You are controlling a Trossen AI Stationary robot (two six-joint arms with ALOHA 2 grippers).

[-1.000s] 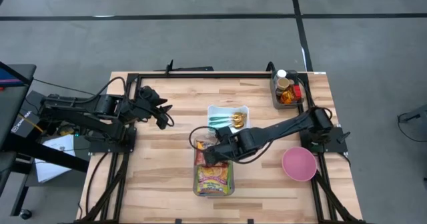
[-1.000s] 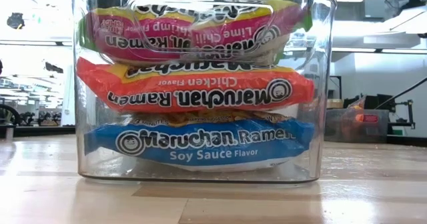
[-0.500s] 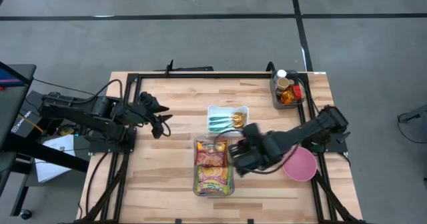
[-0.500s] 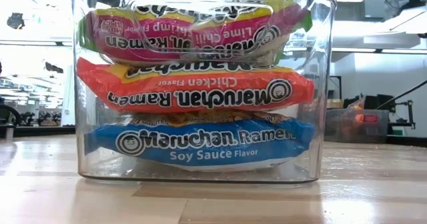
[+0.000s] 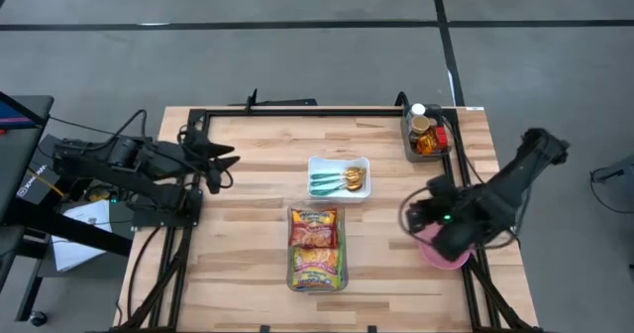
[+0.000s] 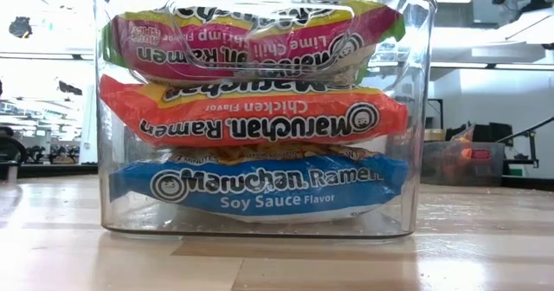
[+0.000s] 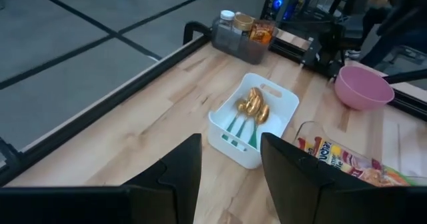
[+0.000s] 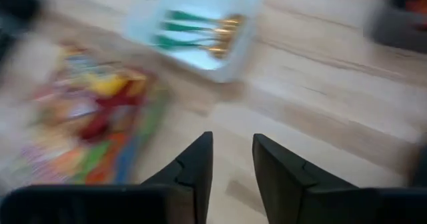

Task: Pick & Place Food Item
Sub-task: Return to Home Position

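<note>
Chilling in the transparent bin point(image 6: 419, 152), noodle packs point(image 5: 317, 249) sit well away from right gripper point(image 8: 232, 144) and left gripper point(image 7: 230, 139), both with fingers parted.

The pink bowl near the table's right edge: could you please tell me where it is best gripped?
Probably the rim, from straight above. The pink bowl stands upright, mouth up and seemingly empty, so one of the jaws can go inside the thin wall and one outside; its round body looks too wide to span. The right gripper, open, hangs nearest it.
</note>
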